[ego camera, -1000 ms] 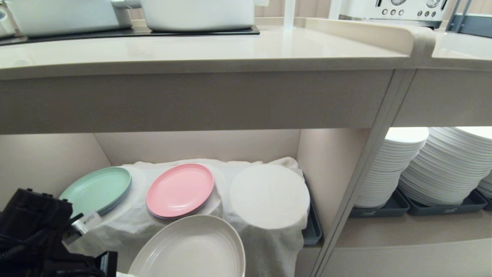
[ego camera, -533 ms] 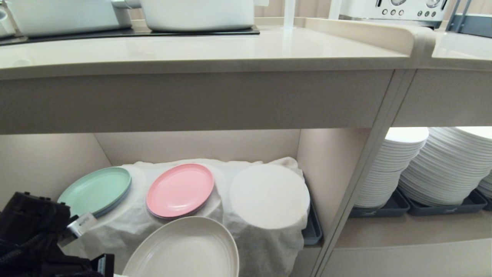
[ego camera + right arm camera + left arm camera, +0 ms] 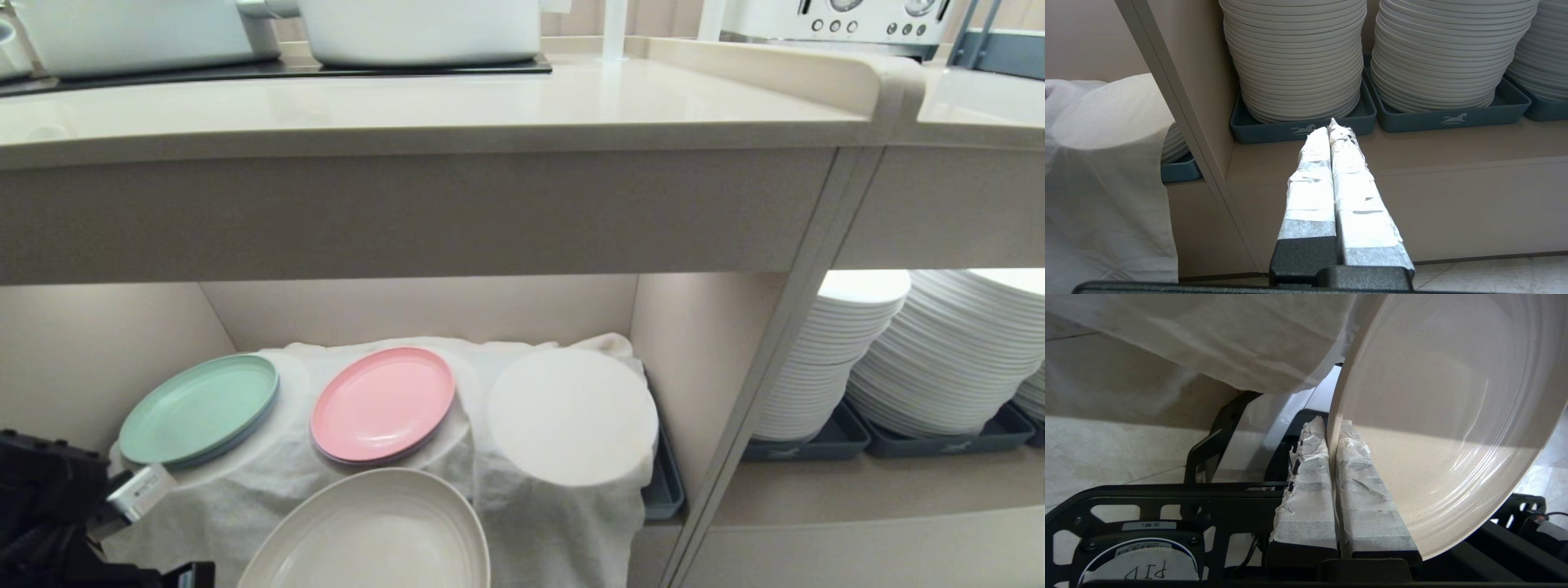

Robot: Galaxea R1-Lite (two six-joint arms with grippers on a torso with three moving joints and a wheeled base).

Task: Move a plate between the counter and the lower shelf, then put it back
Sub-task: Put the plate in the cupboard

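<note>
Closest to the camera, the left gripper (image 3: 1331, 428) has its two tape-wrapped fingers (image 3: 1306, 486) pinched tight on the rim of the large round glossy cream-beige plate (image 3: 371, 535), which sits low in the head view, out in front of the white cloth (image 3: 555, 514) and cut off by the bottom edge. Compared with a second ago the plate has slid down and toward the robot's left, so less of it shows now, and the black left arm (image 3: 49, 523) has dropped lower in the corner too (the mint plate's near edge is uncovered now). Nothing else in the scene has budged. The right gripper (image 3: 1333, 126) is parked off to the side with its taped fingers pressed together on nothing, pointing at a dark-grey tray (image 3: 1302, 122) of stacked white plates (image 3: 1294, 53). Going further in, the beige-walled lower shelf (image 3: 82, 351) has the cloth draped over its contents, with a round mint-green plate (image 3: 200, 404) and a round pink plate (image 3: 382, 403) lying on top, and a covered round hump (image 3: 571, 412) beside them. Above that runs the long smooth beige counter (image 3: 424, 106), with white pots (image 3: 420, 28) on its black glass panel at the back.
</note>
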